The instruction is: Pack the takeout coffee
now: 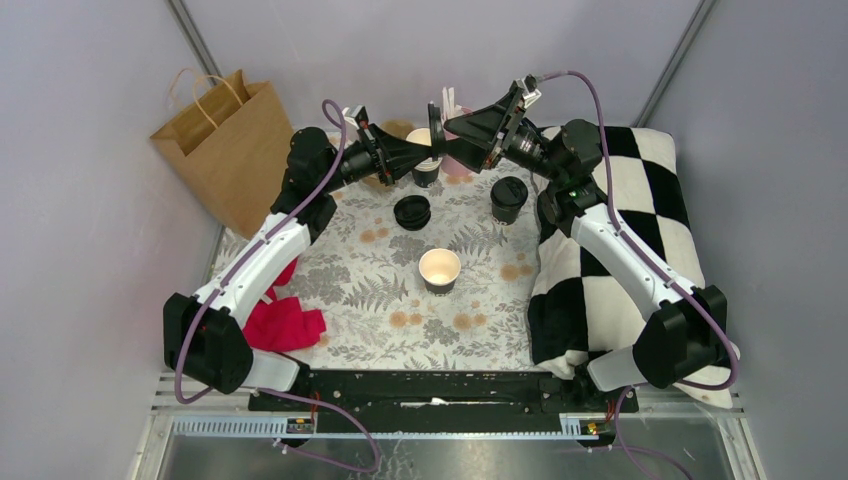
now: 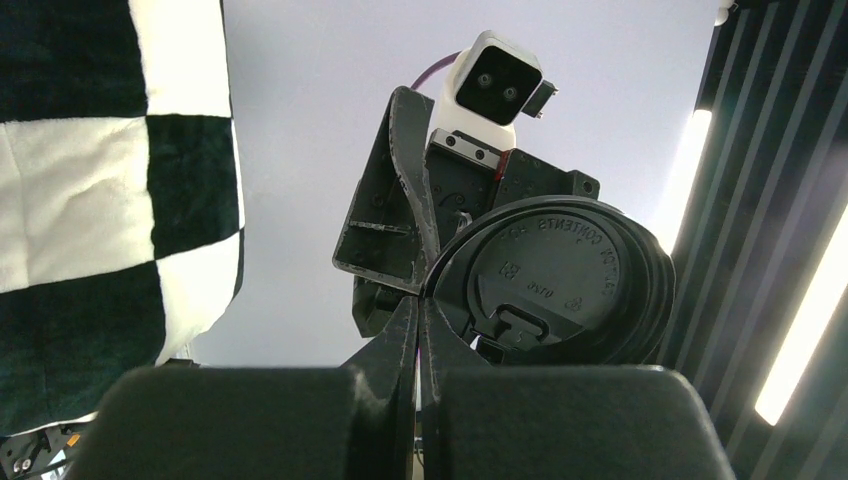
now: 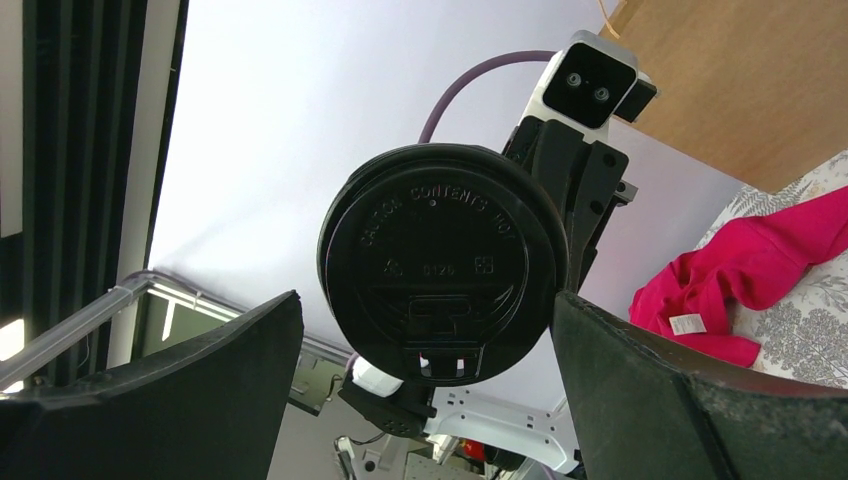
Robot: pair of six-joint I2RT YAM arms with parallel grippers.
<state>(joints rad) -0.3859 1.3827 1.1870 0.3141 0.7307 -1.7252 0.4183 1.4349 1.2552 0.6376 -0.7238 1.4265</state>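
Note:
The takeout coffee point(image 1: 508, 198), a black cup with a black lid on it, stands upright on the leaf-print cloth at the back right. Both grippers meet in the air behind it. My left gripper point(image 1: 438, 150) point(image 2: 420, 300) is shut on the rim of a loose black lid point(image 2: 560, 290) point(image 3: 440, 260), which it holds on edge. My right gripper point(image 1: 447, 128) point(image 3: 425, 300) is open, with one finger on each side of that lid and not touching it. An open black cup point(image 1: 425, 160) stands just under the two grippers.
A low stack of black lids point(image 1: 412, 212) and a lidless cup point(image 1: 440, 270) stand mid-cloth. A brown paper bag point(image 1: 225, 150) stands at the back left, and a red cloth point(image 1: 280, 322) lies at the front left. A checkered blanket point(image 1: 640, 230) fills the right side. A pink holder point(image 1: 457, 152) is at the back.

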